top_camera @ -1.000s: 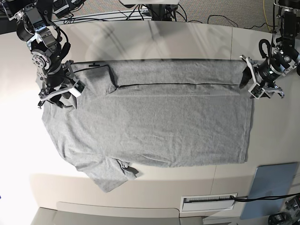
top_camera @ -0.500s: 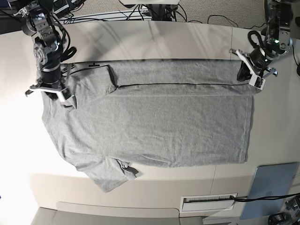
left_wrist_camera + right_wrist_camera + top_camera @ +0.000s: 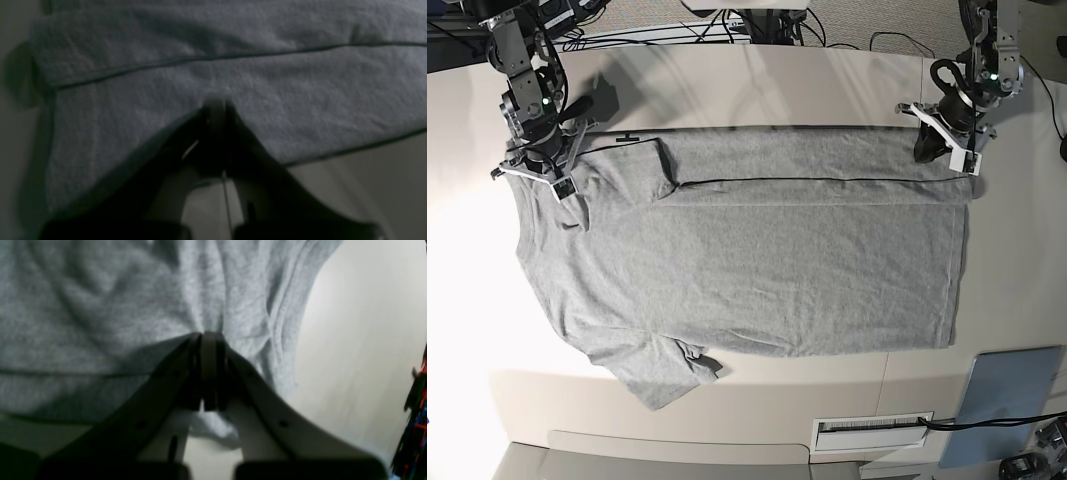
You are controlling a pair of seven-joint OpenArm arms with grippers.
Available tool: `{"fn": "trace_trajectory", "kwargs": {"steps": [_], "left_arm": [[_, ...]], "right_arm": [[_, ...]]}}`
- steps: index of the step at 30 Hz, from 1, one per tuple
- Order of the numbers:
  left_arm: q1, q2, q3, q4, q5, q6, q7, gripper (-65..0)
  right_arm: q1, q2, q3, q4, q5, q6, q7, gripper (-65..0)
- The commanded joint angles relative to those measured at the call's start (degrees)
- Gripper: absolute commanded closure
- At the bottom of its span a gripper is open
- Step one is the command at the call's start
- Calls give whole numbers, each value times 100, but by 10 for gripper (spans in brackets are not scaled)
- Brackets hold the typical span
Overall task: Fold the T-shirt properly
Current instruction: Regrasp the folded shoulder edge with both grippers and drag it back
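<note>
We see the T-shirt (image 3: 747,250) lying flat on the table (image 3: 727,85), plain grey side up, with its far long edge folded over into a band. Our left gripper (image 3: 216,105) has its jaws pressed together, and the folded cloth lies just ahead of the tips; if any cloth is between them we cannot tell. Our right gripper (image 3: 208,336) also has the jaws closed tight, and here the grey cloth bunches into wrinkles right at the tips, so it is pinching the shirt near one side edge.
</note>
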Motion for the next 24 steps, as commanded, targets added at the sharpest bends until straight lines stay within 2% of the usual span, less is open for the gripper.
{"fn": "trace_trajectory", "kwargs": {"steps": [1,5,9,12,14,20,24], "left_arm": [[205,-52,-4,-22,166,15,529,0],[584,-85,-22,72,166,-374,876,0],[1054,-229,-22,236,162,-411,929,0],[1438,-341,-22,402,96,-431,929,0],[1696,-387,-22,527,81,-555,927,0],[2144,-398,-186,855,105,-573,763,0],[2076,-400,-345,1032,94,-944,667,0]], "right_arm": [[-116,109,37,28,4,37,-157,0],[-608,286,39,192,-101,-26,-122,0],[-1202,568,44,638,-273,-468,-90,0],[-1622,734,44,901,-404,-577,-125,0],[-1856,763,44,975,-614,-702,-136,0],[-2295,761,44,1029,-1014,-964,-107,0],[-2365,763,44,1204,-1161,-1215,-28,0]]}}
